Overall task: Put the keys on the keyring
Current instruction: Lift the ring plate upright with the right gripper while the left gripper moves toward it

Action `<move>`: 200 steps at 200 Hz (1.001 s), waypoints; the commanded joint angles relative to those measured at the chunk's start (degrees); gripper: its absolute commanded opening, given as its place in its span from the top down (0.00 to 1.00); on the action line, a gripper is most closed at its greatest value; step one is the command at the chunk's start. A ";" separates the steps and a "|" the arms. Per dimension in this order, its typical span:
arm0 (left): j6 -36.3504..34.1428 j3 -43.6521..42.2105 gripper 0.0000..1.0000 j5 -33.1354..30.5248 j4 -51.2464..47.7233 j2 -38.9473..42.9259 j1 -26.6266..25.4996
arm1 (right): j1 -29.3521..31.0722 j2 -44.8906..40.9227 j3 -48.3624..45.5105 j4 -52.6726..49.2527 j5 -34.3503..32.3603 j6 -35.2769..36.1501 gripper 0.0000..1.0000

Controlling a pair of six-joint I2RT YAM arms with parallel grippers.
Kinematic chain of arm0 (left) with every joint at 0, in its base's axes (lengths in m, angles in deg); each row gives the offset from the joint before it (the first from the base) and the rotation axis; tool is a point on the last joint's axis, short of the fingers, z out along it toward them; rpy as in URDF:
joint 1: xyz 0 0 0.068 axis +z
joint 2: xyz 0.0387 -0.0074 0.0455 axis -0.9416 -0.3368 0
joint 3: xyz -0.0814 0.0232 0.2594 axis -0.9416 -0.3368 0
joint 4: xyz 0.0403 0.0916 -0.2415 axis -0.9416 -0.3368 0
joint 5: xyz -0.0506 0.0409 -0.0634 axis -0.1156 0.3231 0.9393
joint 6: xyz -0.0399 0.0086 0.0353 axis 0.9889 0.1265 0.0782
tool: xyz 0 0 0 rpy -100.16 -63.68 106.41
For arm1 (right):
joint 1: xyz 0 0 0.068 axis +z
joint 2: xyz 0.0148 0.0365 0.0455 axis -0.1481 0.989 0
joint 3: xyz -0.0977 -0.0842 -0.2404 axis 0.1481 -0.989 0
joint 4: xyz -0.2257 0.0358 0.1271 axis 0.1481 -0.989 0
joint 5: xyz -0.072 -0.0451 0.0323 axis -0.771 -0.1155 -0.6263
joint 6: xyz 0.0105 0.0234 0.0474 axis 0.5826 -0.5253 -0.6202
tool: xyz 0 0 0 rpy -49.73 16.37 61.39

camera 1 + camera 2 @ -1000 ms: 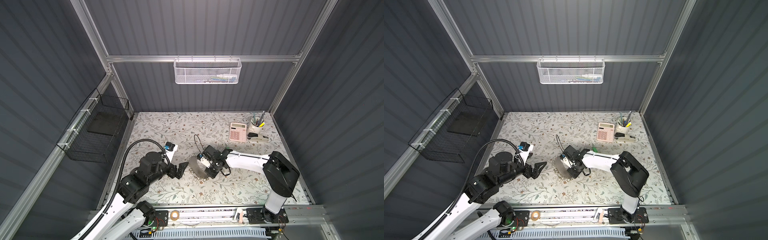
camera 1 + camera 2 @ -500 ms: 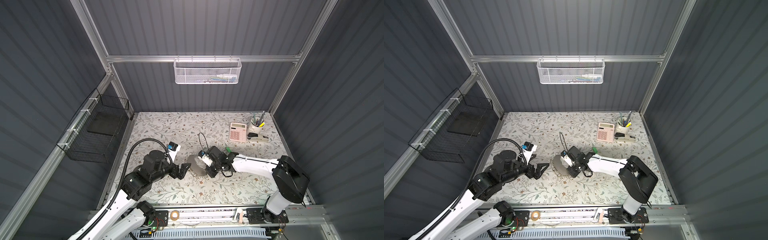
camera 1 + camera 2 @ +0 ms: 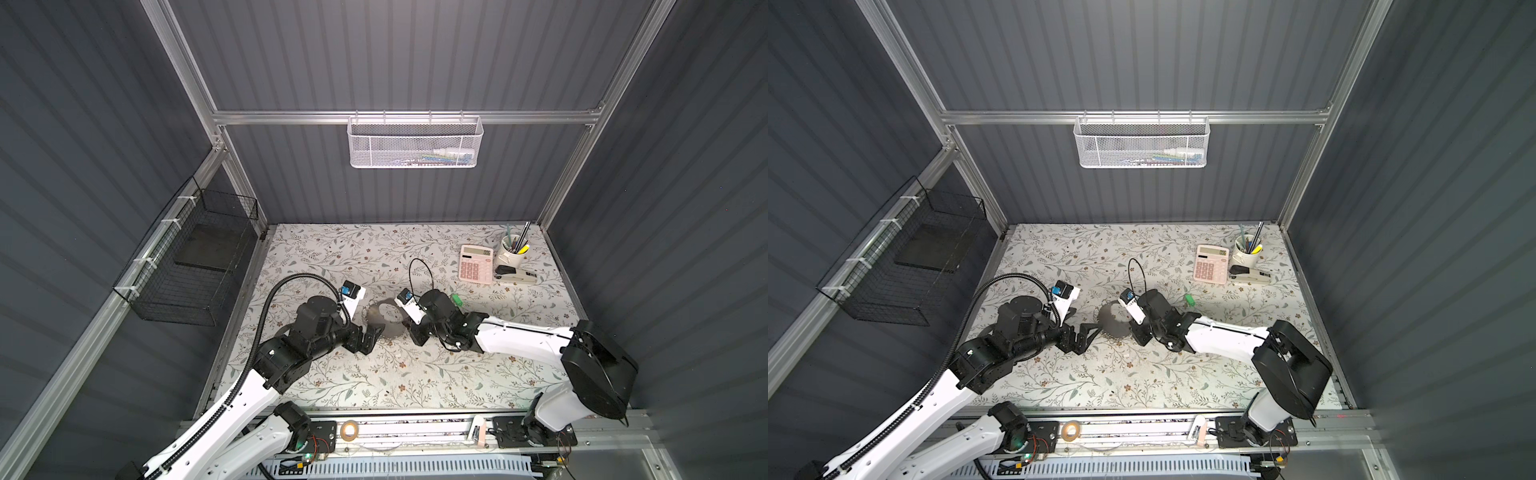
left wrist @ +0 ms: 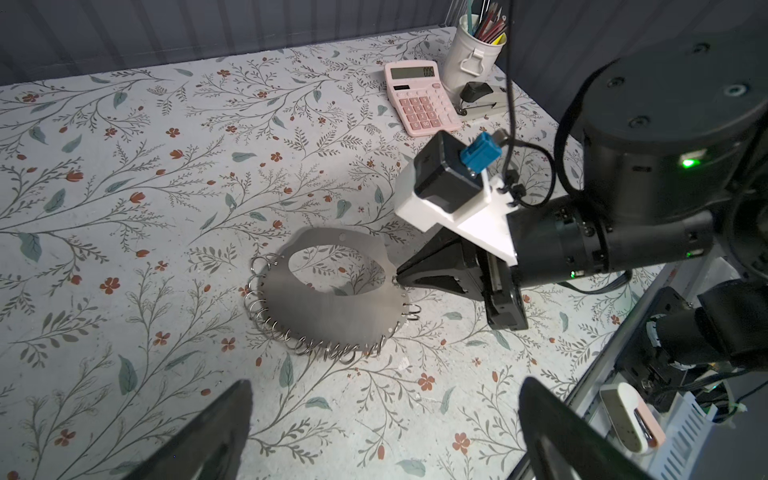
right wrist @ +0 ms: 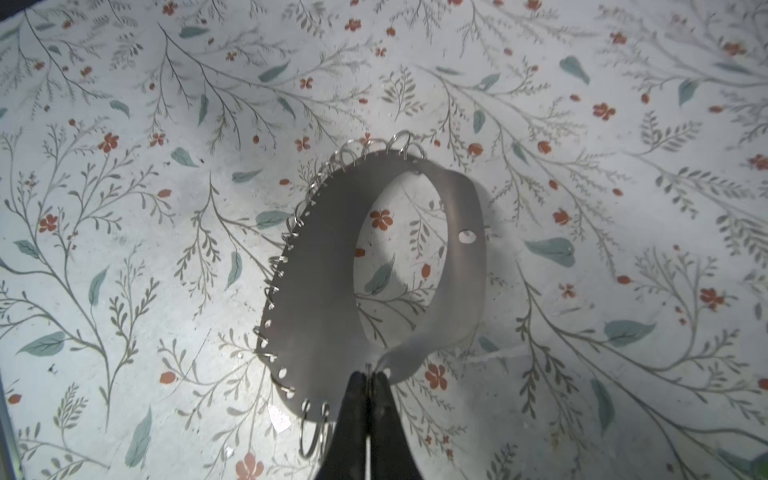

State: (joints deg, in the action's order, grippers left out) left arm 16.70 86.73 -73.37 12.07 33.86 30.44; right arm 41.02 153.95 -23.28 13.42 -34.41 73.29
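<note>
The keyring (image 3: 384, 321) (image 3: 1114, 323) is a flat grey metal hoop fringed with small silvery rings, held up above mid-table; it also fills the wrist views (image 4: 324, 307) (image 5: 316, 291). My right gripper (image 3: 411, 330) (image 3: 1137, 334) (image 4: 397, 279) (image 5: 368, 376) is shut on the keyring's rim, jaws pressed together beside a rim hole. My left gripper (image 3: 373, 334) (image 3: 1090, 332) (image 4: 384, 386) stands open just left of the keyring, nothing between its fingers. The green-headed key (image 3: 456, 298) (image 3: 1189, 299) lies on the table behind the right wrist, apart from both grippers.
A pink calculator (image 3: 476, 264) (image 4: 419, 97), a white pen cup (image 3: 512, 254) and a stapler (image 3: 515, 274) sit at the back right. A black wire basket (image 3: 195, 266) hangs on the left wall, a white mesh basket (image 3: 415, 141) on the back wall.
My left gripper has moved only slightly right, closer to the keyring, still open. The right arm's elbow has swung rightward and nearer the front while its jaws stay at the keyring's rim.
</note>
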 commanded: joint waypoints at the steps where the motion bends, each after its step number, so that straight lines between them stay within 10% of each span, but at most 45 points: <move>1: 1.69 1.29 0.00 -0.73 1.87 -0.43 -0.15 | -0.24 -2.67 -3.17 12.82 0.35 1.78 1.00; 103: 10.94 -5.65 0.00 -4.28 20.94 0.79 -0.20 | -5.48 -13.40 -13.09 37.42 12.32 -1.72 1.00; 200: 8.21 -8.24 0.06 14.48 44.68 -11.32 0.19 | -15.49 -20.11 -15.39 44.13 31.19 -14.87 1.00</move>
State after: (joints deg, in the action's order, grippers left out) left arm 26.52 77.33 -65.11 49.49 23.87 30.46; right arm 26.35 135.24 -38.16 53.47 -8.90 62.20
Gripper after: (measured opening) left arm 0.953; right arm 0.049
